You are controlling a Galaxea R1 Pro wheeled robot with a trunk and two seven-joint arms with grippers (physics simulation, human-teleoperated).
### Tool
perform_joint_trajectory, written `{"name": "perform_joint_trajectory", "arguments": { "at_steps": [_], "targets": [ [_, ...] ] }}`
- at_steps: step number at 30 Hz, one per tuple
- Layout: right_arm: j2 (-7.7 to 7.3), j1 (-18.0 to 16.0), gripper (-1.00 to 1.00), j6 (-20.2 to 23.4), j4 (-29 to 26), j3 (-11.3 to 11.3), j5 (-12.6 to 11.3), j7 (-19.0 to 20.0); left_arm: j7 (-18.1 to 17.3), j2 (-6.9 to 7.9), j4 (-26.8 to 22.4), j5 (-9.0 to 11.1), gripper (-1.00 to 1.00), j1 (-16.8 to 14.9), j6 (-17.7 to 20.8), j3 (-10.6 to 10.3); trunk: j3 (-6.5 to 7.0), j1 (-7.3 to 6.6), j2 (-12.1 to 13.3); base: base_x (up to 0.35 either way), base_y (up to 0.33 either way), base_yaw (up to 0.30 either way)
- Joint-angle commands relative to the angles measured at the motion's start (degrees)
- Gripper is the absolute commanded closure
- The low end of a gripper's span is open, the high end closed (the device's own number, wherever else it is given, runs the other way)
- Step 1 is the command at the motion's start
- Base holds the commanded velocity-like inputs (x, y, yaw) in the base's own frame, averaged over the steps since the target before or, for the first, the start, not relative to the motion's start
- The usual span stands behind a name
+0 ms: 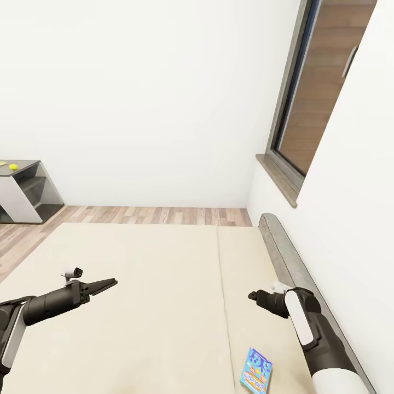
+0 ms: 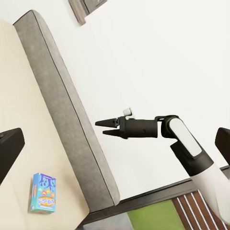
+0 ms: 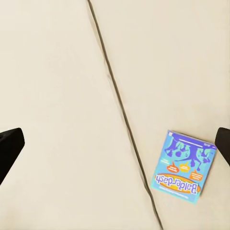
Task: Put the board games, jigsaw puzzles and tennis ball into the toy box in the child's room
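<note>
A: What lies on the bed (image 1: 137, 306)?
B: One small blue board game (image 1: 257, 371), flat on the right-hand panel of the mattress, just past the seam (image 1: 221, 273). The right wrist view shows its cover (image 3: 184, 166) clearly, with an orange banner reading Balderdash.

A: Anything near it or in the way?
B: A grey headboard (image 1: 295, 268) runs along the bed's right edge below a dark-framed window (image 1: 306, 104). The mattress around the game is bare.

A: And the hands?
B: The left gripper (image 1: 109, 284) hangs over the left panel, fingers wide apart, holding nothing. The right gripper (image 1: 253, 296) hovers above the right panel, beyond the game. From the head I can't tell how wide it stands; the left wrist view shows it side-on (image 2: 102, 127), jaws a little apart and empty.

A: Anything further off?
B: At the far left, a grey cabinet (image 1: 24, 191) stands on the wood floor (image 1: 153, 214), with a small yellow-green ball (image 1: 13, 166) on top.
</note>
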Motion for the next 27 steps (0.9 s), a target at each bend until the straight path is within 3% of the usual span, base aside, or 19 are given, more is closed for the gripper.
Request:
{"name": "perform_joint_trajectory", "arguments": {
  "at_steps": [1, 11, 18, 27],
  "targets": [
    [0.05, -0.1, -1.00, 0.2, -0.1, -0.1, -0.6, -0.5, -0.2, 0.02, 0.0, 0.0, -1.00, 0.0, 0.6, 0.0, -0.16, 0.03, -0.1, 0.000, 0.000, 0.000],
    [-0.20, -0.2, -1.00, 0.3, 0.8, -0.1, -0.7, -1.0, -0.5, -0.33, -1.5, 0.2, -1.00, 0.0, 0.8, -0.5, -0.99, 0.03, -0.1, 0.000, 0.000, 0.000],
    [-0.58, -1.7, -1.00, -0.4, 5.2, -0.3, -1.1, -6.6, -0.5, -0.57, -1.9, 0.1, -1.00, 0.0, 1.2, -1.6, -1.62, 0.03, -0.1, 0.000, 0.000, 0.000],
    [-0.68, -1.9, -1.00, 0.1, 5.9, -0.4, -1.3, -7.6, -0.6, -0.52, -2.0, 0.1, -1.00, 0.0, 1.2, -1.7, -2.43, 0.03, -0.1, 0.000, 0.000, 0.000]
  ]
}}
